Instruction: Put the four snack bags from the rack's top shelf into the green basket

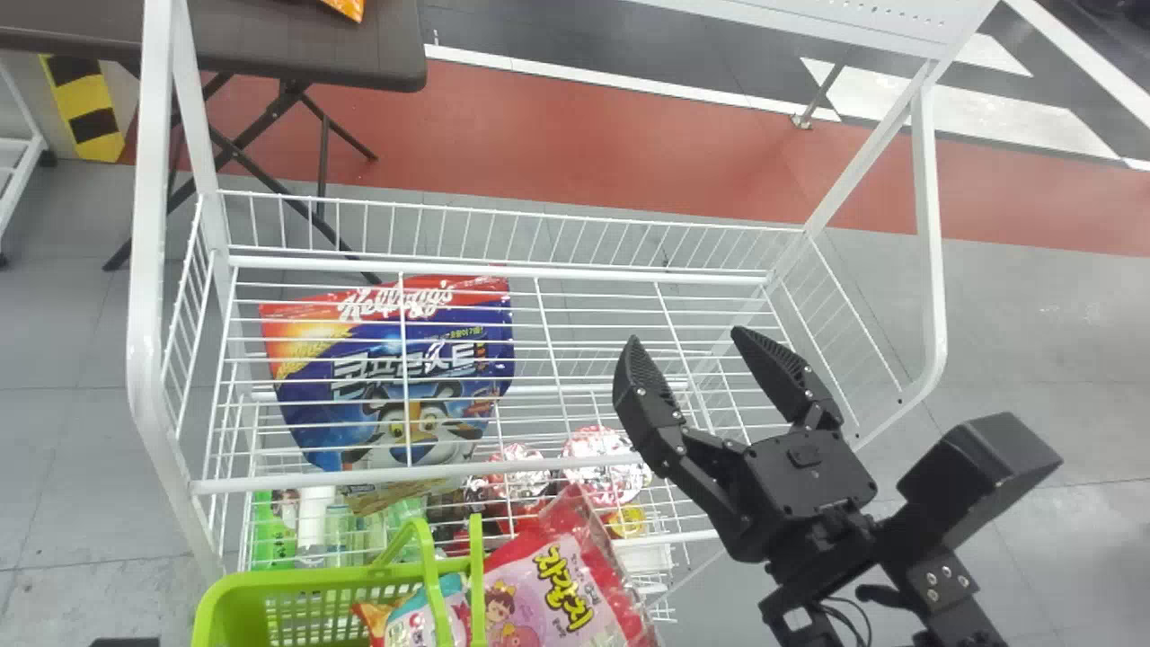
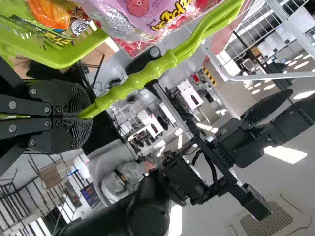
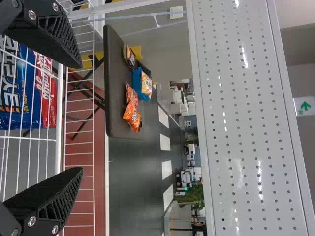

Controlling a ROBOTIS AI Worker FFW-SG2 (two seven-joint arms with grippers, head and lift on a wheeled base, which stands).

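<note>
Snack bags are sitting in the green basket (image 1: pixel 296 580) at the near side of the rack (image 1: pixel 503 267), with a pink bag (image 1: pixel 548 593) rising above the basket's rim and its red, clear-edged end sticking up toward the wire shelves. A green bag (image 2: pixel 17 12) is lying in there too, beside something orange. The left gripper (image 2: pixel 83 116) is keeping its fingers clamped on the basket's green handles (image 2: pixel 147 71). Over the right part of the rack's upper wire shelf, the right gripper (image 1: pixel 686 335) is holding its fingers wide apart, with nothing between them. Under that shelf's wires, a large blue-and-red bag (image 1: pixel 395 359) is showing through, and foil-topped packs (image 1: pixel 602 458) are standing lower down. Behind the rack, orange bags (image 3: pixel 132 113) and a blue packet (image 3: pixel 138 83) are resting on a dark tabletop (image 3: pixel 115 78).
</note>
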